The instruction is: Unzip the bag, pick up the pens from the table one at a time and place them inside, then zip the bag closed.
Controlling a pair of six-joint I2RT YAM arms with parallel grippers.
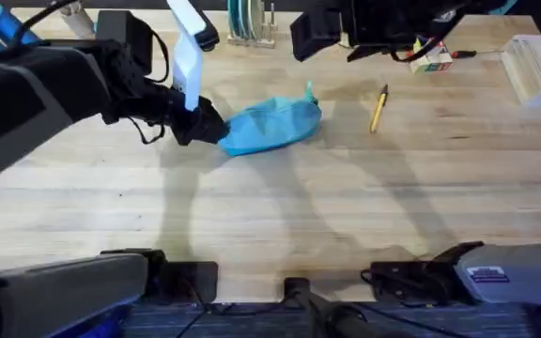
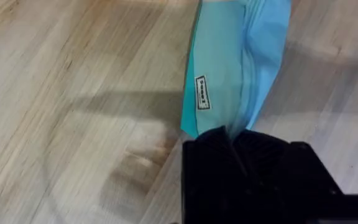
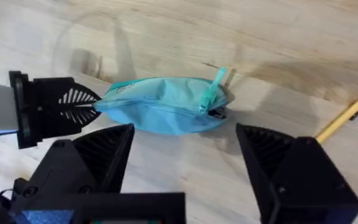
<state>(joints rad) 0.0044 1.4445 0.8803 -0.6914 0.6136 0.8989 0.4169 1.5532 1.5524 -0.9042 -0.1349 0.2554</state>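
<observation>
Left tool (image 1: 212, 125) is clamped on one end of the bag (image 1: 272, 125), which lies on the desk (image 1: 280, 207) mid-way across; right tool (image 3: 185, 155) hangs above the bag with its jaws wide and empty. Zipper pull (image 3: 214, 90) stands up at the far end from the clamp. Risks: the pinch grips only a fold of fabric, so a tug on the pull may drag the bag free or bunch it. Pen (image 1: 378, 108) lies just beside and could be knocked.
</observation>
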